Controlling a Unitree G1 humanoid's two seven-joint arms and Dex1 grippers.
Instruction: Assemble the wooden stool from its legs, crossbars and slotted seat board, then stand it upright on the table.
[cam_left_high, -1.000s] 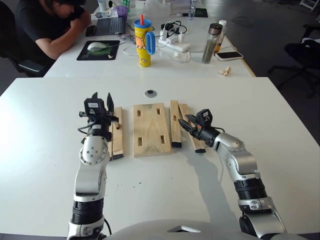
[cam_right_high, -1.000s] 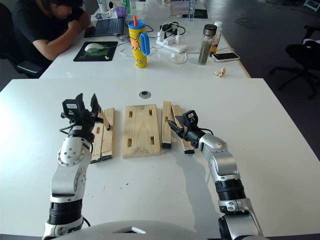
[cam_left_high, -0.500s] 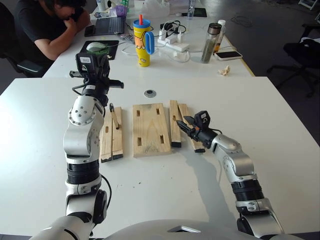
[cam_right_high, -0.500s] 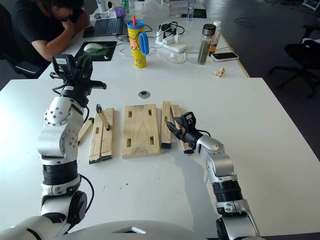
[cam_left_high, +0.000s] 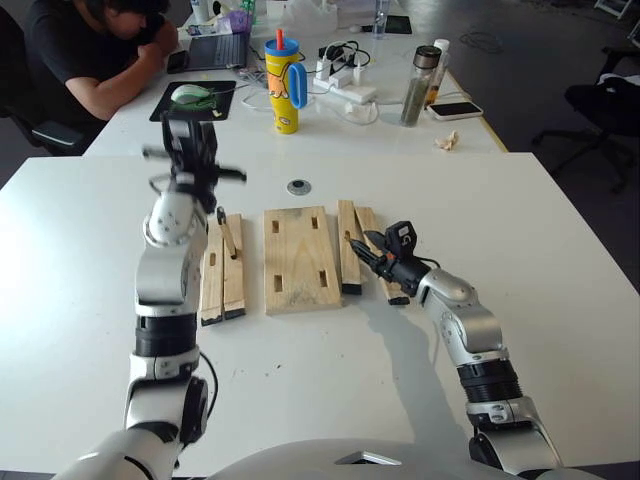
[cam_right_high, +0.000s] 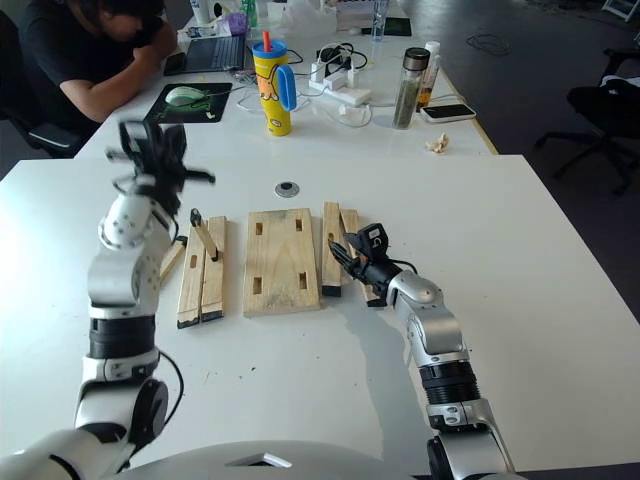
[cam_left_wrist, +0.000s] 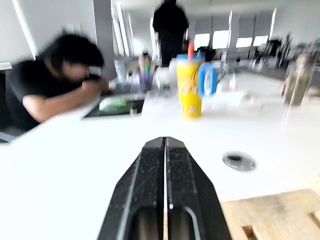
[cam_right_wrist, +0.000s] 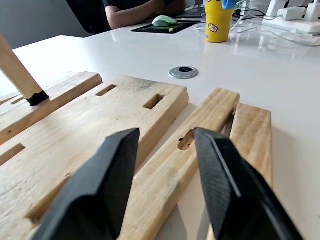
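Left gripper (cam_left_wrist: 165, 145) has lifted off the left legs (cam_left_high: 222, 280), fingers closed, empty, over the far left of the table. Right gripper (cam_left_high: 362, 246), fingers open, is poised over the leg (cam_left_high: 348, 250) right of the seat board (cam_left_high: 297, 260). One crossbar stands fitted in a left leg.

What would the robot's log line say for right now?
left gripper: shut, empty, raised | right gripper: open, low over leg | seat board: flat on table, nothing fitted to it
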